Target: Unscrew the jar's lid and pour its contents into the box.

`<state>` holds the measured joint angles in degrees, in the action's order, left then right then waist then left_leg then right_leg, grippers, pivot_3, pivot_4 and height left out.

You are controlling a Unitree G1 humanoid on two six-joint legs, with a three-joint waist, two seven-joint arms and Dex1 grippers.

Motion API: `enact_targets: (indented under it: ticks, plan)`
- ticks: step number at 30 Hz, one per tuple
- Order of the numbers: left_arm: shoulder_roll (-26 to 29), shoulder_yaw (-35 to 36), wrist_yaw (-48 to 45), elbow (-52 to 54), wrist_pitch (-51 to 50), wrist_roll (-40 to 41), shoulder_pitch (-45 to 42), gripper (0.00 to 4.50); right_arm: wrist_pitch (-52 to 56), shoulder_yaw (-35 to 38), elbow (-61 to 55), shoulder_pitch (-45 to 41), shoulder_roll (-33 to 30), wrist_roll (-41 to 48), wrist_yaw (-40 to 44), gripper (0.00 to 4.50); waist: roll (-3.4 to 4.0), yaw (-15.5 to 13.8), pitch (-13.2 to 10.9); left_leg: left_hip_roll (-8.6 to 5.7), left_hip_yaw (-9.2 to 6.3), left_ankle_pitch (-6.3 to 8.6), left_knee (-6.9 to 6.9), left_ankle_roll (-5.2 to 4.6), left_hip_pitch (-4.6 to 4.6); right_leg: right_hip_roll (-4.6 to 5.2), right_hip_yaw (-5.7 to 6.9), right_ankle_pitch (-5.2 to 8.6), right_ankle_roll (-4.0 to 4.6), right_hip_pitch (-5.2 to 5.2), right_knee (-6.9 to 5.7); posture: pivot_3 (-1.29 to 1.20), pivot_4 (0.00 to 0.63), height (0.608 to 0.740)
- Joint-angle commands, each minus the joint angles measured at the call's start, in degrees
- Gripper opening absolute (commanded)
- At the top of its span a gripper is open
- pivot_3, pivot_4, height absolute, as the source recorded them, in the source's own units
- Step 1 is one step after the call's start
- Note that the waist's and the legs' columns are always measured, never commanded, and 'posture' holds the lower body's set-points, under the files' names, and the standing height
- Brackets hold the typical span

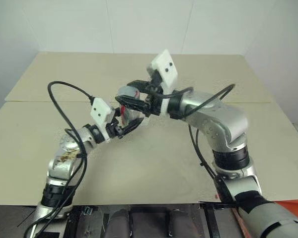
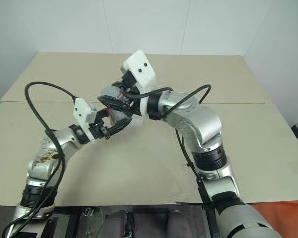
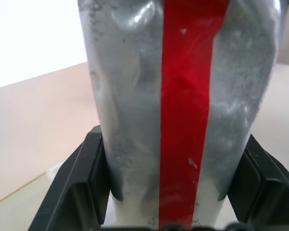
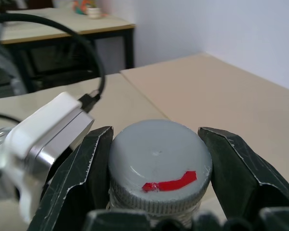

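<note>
Right wrist view shows the right gripper (image 4: 160,192) clamped on the ridged lid (image 4: 160,166), while the left gripper (image 3: 176,192) pinches the smooth, likely slippery jar (image 3: 135,96) low on its body.

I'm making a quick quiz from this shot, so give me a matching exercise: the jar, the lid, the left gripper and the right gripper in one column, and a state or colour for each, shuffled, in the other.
Column one:
1. jar
2. lid
3. left gripper
4. right gripper

Column two:
A. shut on the screw cap
B. silver with a long red stripe
C. grey with a short red mark on top
D. clamped on the can's body

Pairs: 1-B, 2-C, 3-D, 4-A
</note>
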<state>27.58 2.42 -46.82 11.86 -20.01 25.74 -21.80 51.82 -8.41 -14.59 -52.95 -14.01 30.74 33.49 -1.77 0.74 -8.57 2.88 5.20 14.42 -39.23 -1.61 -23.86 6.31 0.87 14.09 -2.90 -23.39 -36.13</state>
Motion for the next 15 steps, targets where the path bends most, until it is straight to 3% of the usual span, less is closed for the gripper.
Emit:
enact_targets:
  ticks: [1, 9, 15]
  plan:
    - [1.91, 2.49, -9.58, 1.54, 2.26, 7.20, -1.31, 2.81, 0.10, 4.09, -0.60, -0.80, -1.05, 5.70, 5.20, 2.78, 0.00, 0.00, 0.00, 0.01, 0.00, 0.00, 0.00, 0.00, 0.00, 0.00, 0.00, 0.00, 0.00, 0.00, 0.02, 0.00, 0.150, 0.740]
    - [6.64, 3.19, -24.00, -3.43, 0.08, 13.30, -6.63, 2.81, -2.77, 2.70, -1.68, 0.80, -7.30, 12.42, 22.72, 2.78, 0.00, -0.09, -0.01, -0.02, 0.04, 0.01, 0.00, -0.01, 0.00, 0.00, 0.01, 0.00, 0.00, 0.03, 0.05, 0.00, 0.150, 0.740]
    - [5.56, 1.10, -27.98, -4.03, 2.73, 12.16, -9.08, 2.81, -4.72, 1.43, -0.21, 0.08, -10.16, 13.89, 30.96, 2.78, 0.01, -0.04, -0.01, -0.02, 0.05, 0.00, 0.00, -0.01, 0.01, -0.01, 0.01, 0.00, 0.00, 0.03, 0.04, 0.00, 0.150, 0.740]
